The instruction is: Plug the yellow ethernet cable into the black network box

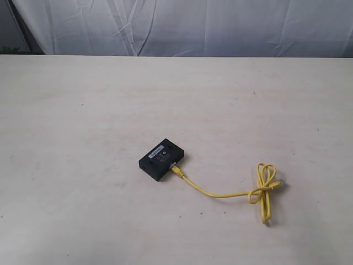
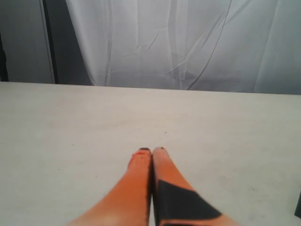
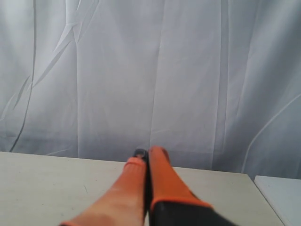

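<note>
My L gripper (image 2: 151,150): both orange fingers (image 2: 136,188) pressed together tip to base, no gap btwn them, pointing fwd and slightly down. My R gripper (image 3: 146,151): same config, fingers (image 3: 162,179) flush against each other, aimed fwd, approx. level.

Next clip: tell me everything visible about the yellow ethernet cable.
The yellow ethernet cable is a thin, bright yellow cord lying slack on the table. One end meets the side of the black network box, apparently inserted, though too small to confirm. It curves rightward into a loose knotted loop; its other end lies just beyond. Nothing else touches it.
</note>
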`<state>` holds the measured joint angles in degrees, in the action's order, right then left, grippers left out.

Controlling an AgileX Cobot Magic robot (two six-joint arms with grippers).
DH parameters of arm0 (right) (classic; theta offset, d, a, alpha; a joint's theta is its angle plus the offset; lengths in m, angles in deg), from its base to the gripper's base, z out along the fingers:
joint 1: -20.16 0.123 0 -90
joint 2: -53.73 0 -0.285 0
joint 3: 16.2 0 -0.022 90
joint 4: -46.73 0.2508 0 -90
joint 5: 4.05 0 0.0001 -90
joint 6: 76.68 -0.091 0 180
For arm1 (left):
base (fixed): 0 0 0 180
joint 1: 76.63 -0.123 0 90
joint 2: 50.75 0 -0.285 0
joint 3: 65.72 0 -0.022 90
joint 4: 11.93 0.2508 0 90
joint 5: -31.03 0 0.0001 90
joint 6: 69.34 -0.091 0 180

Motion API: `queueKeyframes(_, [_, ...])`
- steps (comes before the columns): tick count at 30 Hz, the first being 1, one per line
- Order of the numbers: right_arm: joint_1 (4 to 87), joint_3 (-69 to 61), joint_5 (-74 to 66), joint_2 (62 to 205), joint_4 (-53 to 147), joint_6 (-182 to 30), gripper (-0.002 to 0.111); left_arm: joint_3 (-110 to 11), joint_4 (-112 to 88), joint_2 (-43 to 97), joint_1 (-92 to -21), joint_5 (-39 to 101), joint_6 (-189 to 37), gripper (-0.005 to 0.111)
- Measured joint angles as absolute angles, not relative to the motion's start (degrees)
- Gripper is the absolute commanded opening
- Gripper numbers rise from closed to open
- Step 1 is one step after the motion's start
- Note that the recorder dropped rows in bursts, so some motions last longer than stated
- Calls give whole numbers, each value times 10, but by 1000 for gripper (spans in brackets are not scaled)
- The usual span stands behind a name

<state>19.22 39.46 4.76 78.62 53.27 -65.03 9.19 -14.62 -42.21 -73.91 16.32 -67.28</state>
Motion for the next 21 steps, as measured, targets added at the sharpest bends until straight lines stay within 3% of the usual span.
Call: queueKeyframes(21, [192,395,48,786,533,-650,0,112,-150,-426,-743,170,-672,0])
